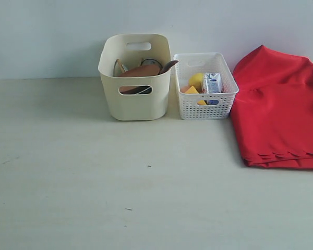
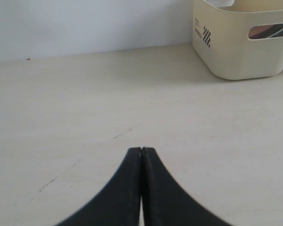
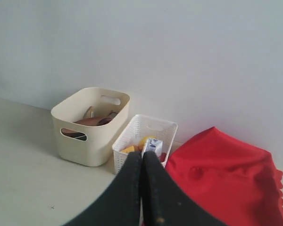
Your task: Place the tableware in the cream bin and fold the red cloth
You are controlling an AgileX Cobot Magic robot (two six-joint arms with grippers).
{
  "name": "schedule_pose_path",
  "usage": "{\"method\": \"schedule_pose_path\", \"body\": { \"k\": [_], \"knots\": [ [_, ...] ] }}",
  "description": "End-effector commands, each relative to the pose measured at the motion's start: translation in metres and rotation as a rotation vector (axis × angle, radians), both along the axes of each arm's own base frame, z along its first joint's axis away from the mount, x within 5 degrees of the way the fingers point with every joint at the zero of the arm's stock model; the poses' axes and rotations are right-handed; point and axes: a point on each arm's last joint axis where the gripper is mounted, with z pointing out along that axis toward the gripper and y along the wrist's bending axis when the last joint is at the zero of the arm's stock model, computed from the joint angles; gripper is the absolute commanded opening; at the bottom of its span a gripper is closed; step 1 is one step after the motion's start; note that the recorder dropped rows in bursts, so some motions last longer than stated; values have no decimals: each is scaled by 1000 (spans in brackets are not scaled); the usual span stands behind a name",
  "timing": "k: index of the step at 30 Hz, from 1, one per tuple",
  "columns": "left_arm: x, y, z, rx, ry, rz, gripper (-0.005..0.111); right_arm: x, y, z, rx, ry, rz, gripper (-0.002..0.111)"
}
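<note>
The cream bin (image 1: 135,78) stands at the back of the table; it shows too in the left wrist view (image 2: 240,42) and the right wrist view (image 3: 89,127). Inside it lie the brown wooden plate (image 1: 140,71) and a wooden spoon (image 1: 168,65); the other tableware is mostly hidden. The red cloth (image 1: 280,109) lies folded at the right, scalloped edge toward the front (image 3: 226,183). My left gripper (image 2: 141,149) is shut, empty, over bare table. My right gripper (image 3: 142,153) is shut, empty, raised in front of the baskets. Neither gripper shows in the exterior view.
A white perforated basket (image 1: 204,86) stands right of the cream bin, holding a lemon (image 1: 196,80), cheese (image 1: 192,90) and a blue milk carton (image 1: 212,83). A pale wall runs behind. The light wooden table (image 1: 120,182) stretches in front.
</note>
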Motion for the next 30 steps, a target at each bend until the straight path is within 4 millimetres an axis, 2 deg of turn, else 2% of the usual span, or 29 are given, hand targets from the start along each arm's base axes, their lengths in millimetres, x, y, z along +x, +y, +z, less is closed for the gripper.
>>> {"method": "schedule_pose_path", "body": {
  "k": [1, 10, 16, 30],
  "knots": [
    [0, 0, 0, -4, -9, 4, 0, -5, -1, -20, -6, -92, 42, 0],
    [0, 0, 0, -5, -9, 4, 0, -8, -4, -54, 1, -254, 93, 0],
    [0, 0, 0, -5, -9, 4, 0, 2, -2, -73, -19, -252, 100, 0],
    [0, 0, 0, -3, -9, 4, 0, 2, -2, -74, -16, -245, 103, 0]
  ]
}}
